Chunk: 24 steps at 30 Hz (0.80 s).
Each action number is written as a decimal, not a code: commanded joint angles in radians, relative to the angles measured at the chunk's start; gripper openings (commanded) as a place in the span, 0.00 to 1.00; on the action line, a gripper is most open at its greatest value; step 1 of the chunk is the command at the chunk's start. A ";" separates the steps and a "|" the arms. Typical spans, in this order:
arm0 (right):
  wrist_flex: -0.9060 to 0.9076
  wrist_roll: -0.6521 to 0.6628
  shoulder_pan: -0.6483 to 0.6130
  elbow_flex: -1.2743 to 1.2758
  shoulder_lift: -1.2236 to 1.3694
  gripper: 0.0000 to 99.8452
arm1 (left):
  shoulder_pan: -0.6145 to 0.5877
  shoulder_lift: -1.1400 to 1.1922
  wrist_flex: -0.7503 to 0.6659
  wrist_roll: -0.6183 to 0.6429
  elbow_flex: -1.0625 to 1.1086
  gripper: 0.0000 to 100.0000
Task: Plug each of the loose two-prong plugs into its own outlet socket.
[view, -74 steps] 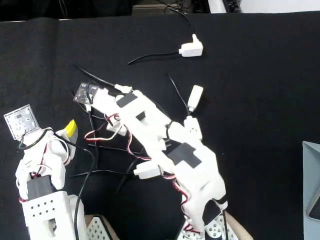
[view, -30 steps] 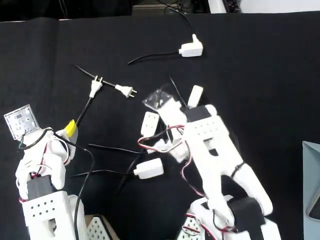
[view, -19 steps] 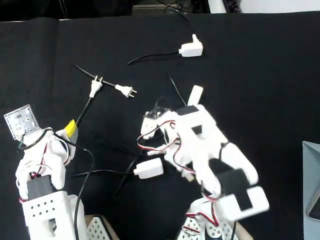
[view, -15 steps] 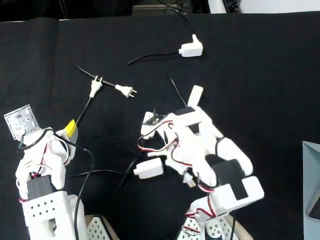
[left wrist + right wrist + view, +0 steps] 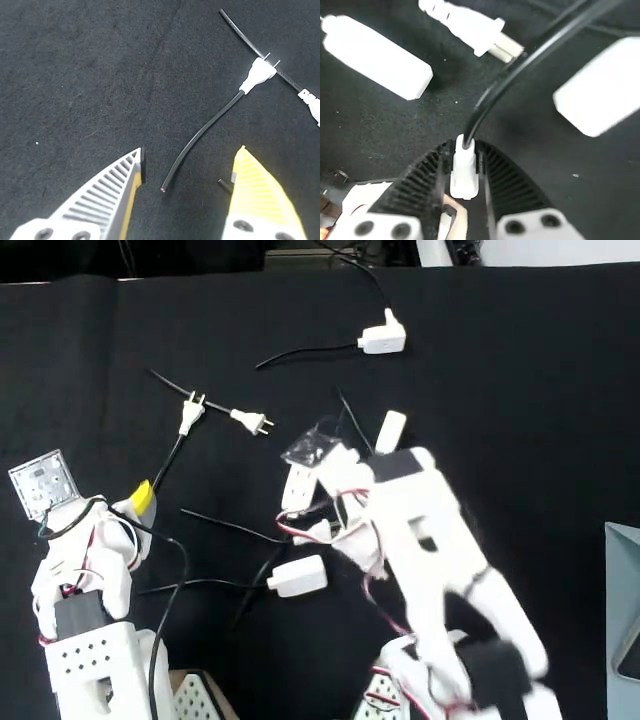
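Note:
In the right wrist view my right gripper [image 5: 464, 150] is shut on a white plug [image 5: 464, 172] whose black cable [image 5: 520, 67] runs away from the jaws. Beyond it lie two white sockets [image 5: 377, 57] [image 5: 605, 90] and a loose two-prong plug [image 5: 470, 27]. In the high view the right gripper [image 5: 325, 462] hovers at the table's middle between two sockets [image 5: 298, 487] [image 5: 390, 430]. My left gripper [image 5: 191, 150] stands open over bare cloth, short of a white plug [image 5: 257, 75] on a black cable. That plug [image 5: 190, 415] and another plug [image 5: 250, 421] lie far left of centre.
A third socket [image 5: 298, 578] lies near the front. A socket [image 5: 383, 338] with a cable attached sits at the back. Black cables [image 5: 215, 525] cross the cloth between the arms. The left arm [image 5: 85, 570] rests at the front left. A grey-blue object [image 5: 625, 620] stands at the right edge.
The right arm drew back from the far left to the middle, folded down, then rose again over the sockets. The two plugs at the left came into sight. The left arm stayed still.

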 commanded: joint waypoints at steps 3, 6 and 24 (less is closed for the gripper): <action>0.044 -0.086 0.020 -0.041 -0.277 0.01 | -0.001 -0.011 -0.015 -0.017 -0.033 0.29; 0.031 -0.161 0.018 -0.033 -0.381 0.01 | 0.024 -0.011 -0.015 -0.081 -0.047 0.29; -0.753 -0.520 0.018 0.661 -0.987 0.01 | 0.455 0.011 0.169 -0.255 -0.189 0.29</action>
